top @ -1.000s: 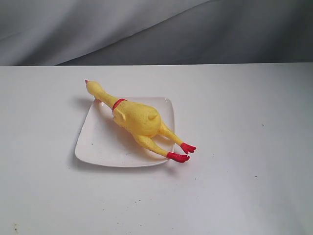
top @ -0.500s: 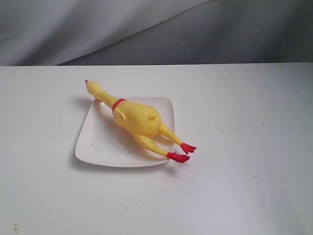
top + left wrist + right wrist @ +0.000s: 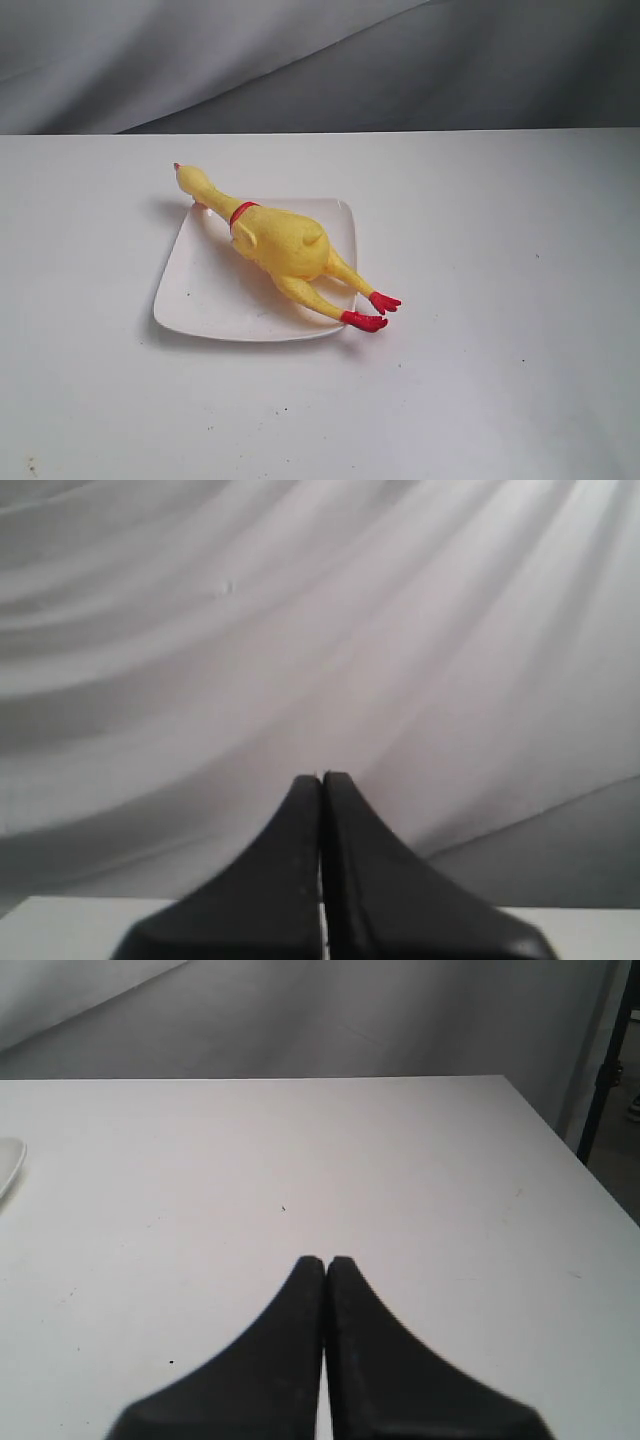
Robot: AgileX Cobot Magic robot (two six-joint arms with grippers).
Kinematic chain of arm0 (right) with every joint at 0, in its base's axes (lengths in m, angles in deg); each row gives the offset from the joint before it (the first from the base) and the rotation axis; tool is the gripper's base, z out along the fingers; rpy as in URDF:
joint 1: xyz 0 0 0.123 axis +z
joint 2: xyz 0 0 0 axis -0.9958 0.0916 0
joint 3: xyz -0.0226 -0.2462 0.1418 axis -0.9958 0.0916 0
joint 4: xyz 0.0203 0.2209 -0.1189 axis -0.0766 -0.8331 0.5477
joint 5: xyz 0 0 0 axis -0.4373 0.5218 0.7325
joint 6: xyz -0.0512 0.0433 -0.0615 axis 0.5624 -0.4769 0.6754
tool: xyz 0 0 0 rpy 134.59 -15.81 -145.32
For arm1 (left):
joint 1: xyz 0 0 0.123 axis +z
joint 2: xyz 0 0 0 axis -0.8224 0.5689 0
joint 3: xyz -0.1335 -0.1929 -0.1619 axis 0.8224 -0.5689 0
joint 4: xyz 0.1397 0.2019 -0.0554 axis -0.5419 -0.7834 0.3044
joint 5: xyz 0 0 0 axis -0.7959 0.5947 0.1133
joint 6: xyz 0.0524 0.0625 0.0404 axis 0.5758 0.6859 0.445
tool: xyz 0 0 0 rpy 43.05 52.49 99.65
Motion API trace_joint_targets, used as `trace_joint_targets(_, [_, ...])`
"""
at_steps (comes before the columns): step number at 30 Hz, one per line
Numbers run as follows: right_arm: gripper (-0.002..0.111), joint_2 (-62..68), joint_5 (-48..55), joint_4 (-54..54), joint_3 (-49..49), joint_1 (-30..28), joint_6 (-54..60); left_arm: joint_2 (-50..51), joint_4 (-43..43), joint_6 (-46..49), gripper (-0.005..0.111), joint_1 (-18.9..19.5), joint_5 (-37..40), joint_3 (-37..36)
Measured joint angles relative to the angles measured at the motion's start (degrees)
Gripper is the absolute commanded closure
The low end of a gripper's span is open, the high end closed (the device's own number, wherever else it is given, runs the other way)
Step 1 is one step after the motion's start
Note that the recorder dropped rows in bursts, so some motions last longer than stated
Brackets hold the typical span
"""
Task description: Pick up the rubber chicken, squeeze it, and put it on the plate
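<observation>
The yellow rubber chicken [image 3: 283, 243] lies diagonally across the white square plate [image 3: 205, 295], its head past the far left corner and its red feet over the near right edge. No gripper shows in the exterior view. The left wrist view has my left gripper [image 3: 322, 778] shut with nothing in it, facing grey cloth. My right gripper [image 3: 326, 1261] is shut and empty above the bare white table, and a sliver of the plate [image 3: 6, 1165] shows at that view's edge.
The white table [image 3: 480, 300] runs wide on all sides of the plate. Grey draped cloth [image 3: 320, 60] hangs behind its far edge. The table's right edge [image 3: 560, 1130] drops off to dark floor and a black stand [image 3: 605, 1060].
</observation>
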Motion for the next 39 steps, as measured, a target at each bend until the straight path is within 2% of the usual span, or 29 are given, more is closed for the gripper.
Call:
trace_joint_targets(8, [0.108, 0.0, 0.0, 0.0, 0.0, 0.0, 0.0, 0.1, 0.0, -3.3, 0.106, 0.0, -3.8, -13.4])
trace_joint_targets(13, [0.108, 0.0, 0.0, 0.0, 0.0, 0.0, 0.0, 0.1, 0.1, -3.7, 0.106, 0.0, -5.8, -19.3])
trace_joint_targets(22, [0.108, 0.0, 0.0, 0.0, 0.0, 0.0, 0.0, 0.1, 0.1, -3.9, 0.106, 0.0, 3.1, -19.5])
trace_joint_targets(39, [0.108, 0.0, 0.0, 0.0, 0.0, 0.0, 0.0, 0.1, 0.1, -3.9, 0.106, 0.0, 3.2, -19.5])
